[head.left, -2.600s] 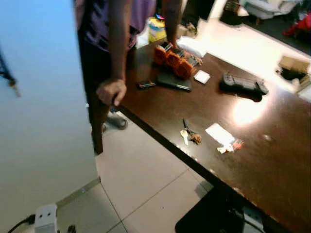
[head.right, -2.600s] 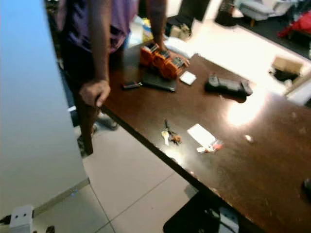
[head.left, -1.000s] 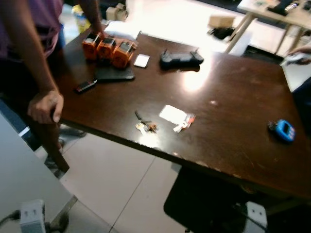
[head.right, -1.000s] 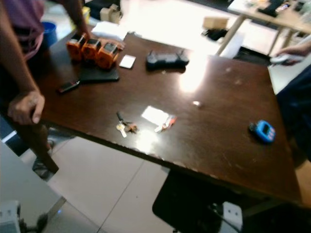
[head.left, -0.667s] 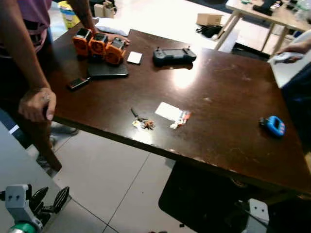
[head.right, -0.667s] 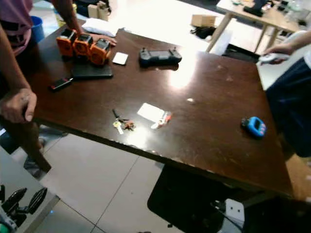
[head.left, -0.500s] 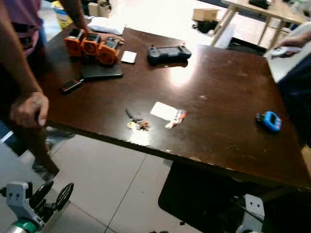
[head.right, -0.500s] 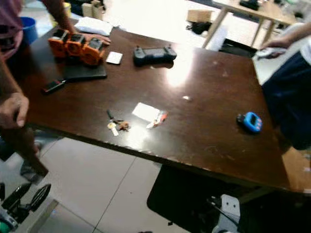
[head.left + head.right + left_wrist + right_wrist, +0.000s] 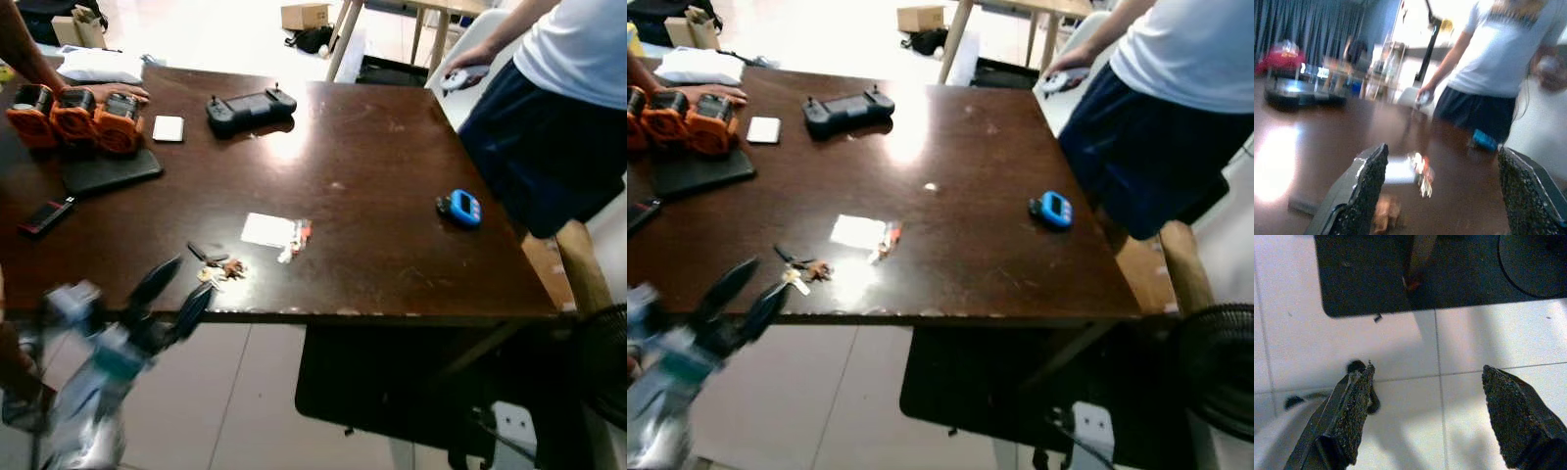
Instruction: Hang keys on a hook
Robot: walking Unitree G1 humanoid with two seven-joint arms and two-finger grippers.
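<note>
The keys (image 9: 217,267), small, hard and likely slippery, lie flat near the table's (image 9: 392,196) near edge, best pinched at the ring by the wide-spread left gripper (image 9: 168,292) just beside them.

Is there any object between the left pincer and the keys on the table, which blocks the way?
Nothing visible blocks it. The left pincer, fingers open, hovers at the table's near edge, just short of the keys. The white card and the red tag lie beyond the keys, not between.
</note>
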